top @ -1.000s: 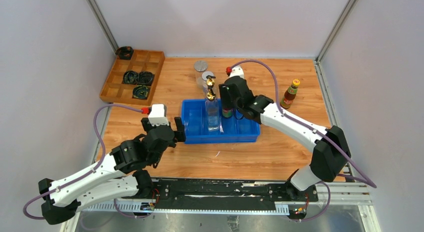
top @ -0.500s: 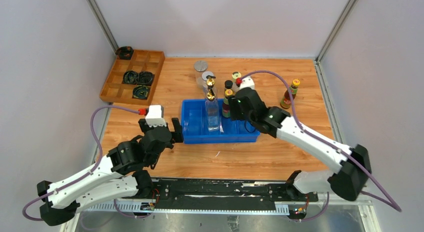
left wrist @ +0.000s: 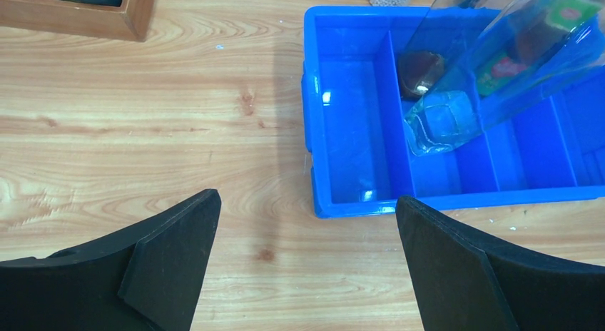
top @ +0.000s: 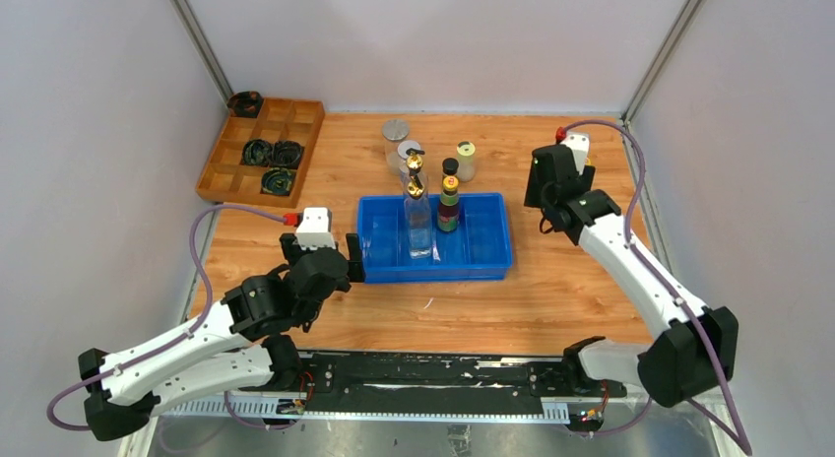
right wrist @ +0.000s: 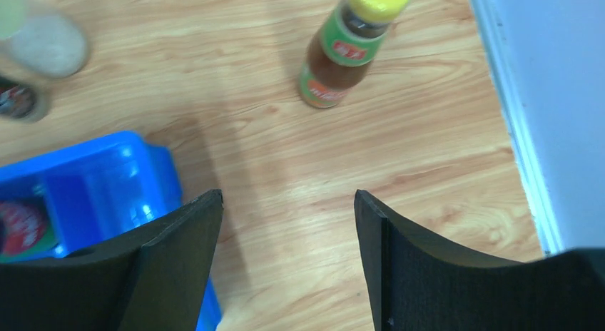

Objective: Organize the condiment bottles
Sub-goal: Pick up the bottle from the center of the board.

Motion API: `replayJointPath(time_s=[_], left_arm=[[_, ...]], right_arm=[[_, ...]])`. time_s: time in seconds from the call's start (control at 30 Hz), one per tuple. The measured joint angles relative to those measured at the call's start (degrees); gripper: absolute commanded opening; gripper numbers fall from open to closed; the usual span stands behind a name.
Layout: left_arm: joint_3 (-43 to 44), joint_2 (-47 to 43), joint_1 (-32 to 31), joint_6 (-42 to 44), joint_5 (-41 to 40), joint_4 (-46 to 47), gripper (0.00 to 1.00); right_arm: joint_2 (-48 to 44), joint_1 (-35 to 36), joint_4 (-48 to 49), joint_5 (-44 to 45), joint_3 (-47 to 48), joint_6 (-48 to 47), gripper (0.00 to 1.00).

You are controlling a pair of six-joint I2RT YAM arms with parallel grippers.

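The blue bin (top: 487,248) holds two tall clear gold-spouted bottles (top: 418,219) and a dark yellow-capped sauce bottle (top: 449,207), all upright. Behind the bin stand a black-capped bottle (top: 450,167), a cream-lidded jar (top: 465,160) and two silver-lidded jars (top: 396,130) (top: 409,154). A second yellow-capped sauce bottle (right wrist: 342,53) stands on the wood at the right; my right arm hides it in the top view. My right gripper (right wrist: 289,202) hangs open and empty over bare wood just short of it. My left gripper (left wrist: 307,202) is open and empty by the bin's left end (left wrist: 314,131).
A wooden divided tray (top: 219,158) with black coiled rings sits at the back left. The cell's right wall edge (right wrist: 514,131) runs close beside the right sauce bottle. Bare wood lies between the bin and that wall.
My right gripper let go of the dark sauce bottle in the bin, swung right toward the far sauce bottle and opened wider. The left arm barely moved.
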Motion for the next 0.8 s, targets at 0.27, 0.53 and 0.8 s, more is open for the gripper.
replayJointPath(time_s=[0.27,0.53,0.8], left_arm=[[0.90,1.03,0.00,1.44,-0.22,0.35,1.00],[1.36,1.18,0.00,2.56,-0.85,0.33,1.00],[2.27,1.31,0.00,3.02,-1.11,0.00,1.00]], right_arm=[[7.50,-8.00,2.43,1.49,4.20,-1.66,0.74],[13.57,-14.01,7.13,-0.17,5.88,-3.23,0.76],[17.90,-19.34,12.04,-5.31,7.82,-5.68,0.75]])
